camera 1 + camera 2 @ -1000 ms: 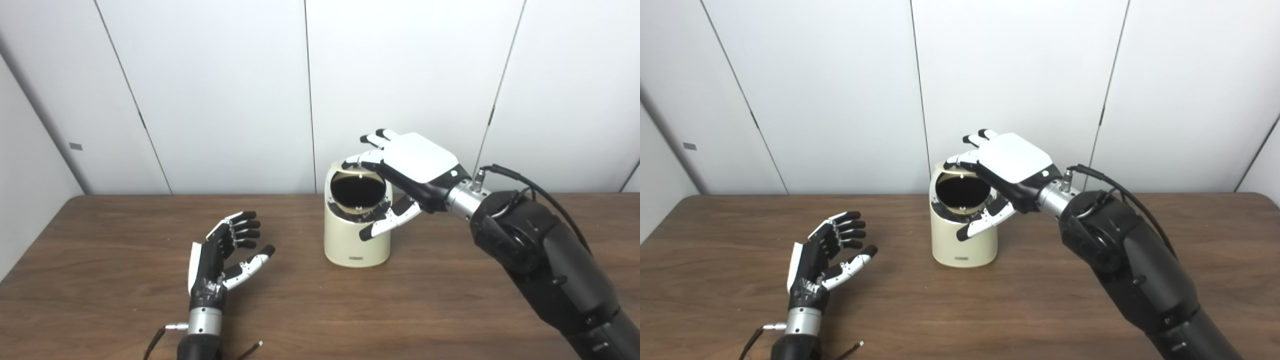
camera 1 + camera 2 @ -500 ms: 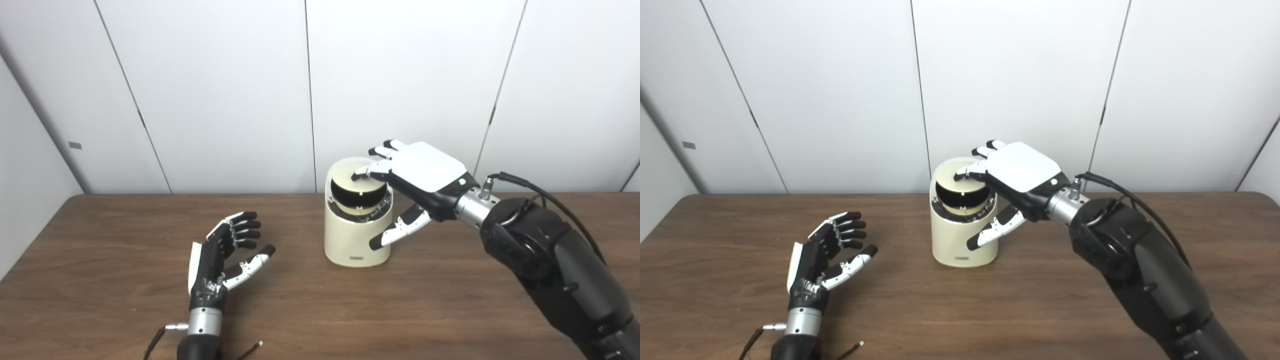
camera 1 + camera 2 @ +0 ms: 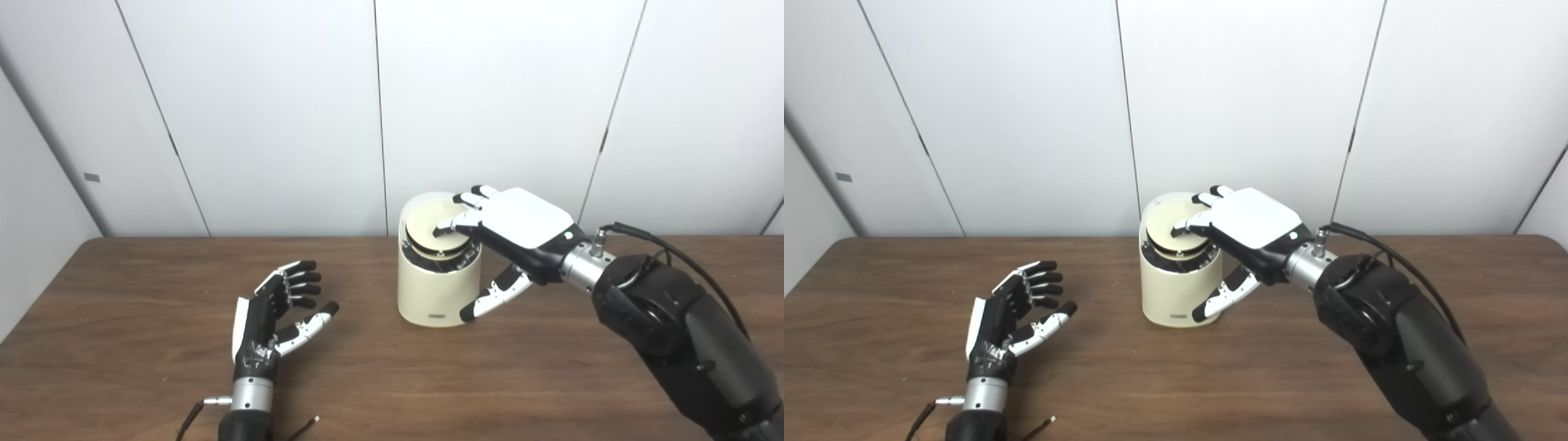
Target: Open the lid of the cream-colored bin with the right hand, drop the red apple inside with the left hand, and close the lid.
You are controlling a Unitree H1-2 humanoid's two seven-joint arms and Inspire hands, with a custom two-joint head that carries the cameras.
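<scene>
Right hand fingers spread, pressing lid onto bin (left hand open, empty).

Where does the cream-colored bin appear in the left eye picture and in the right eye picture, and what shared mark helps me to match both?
Left eye view: the cream-colored bin stands slightly right of the picture's middle, at the table's far edge.
Right eye view: the bin stands at the picture's middle.
Shared landmark: the right hand, its fingers resting on the lid, and the dark wall seam just left of the bin.
</scene>
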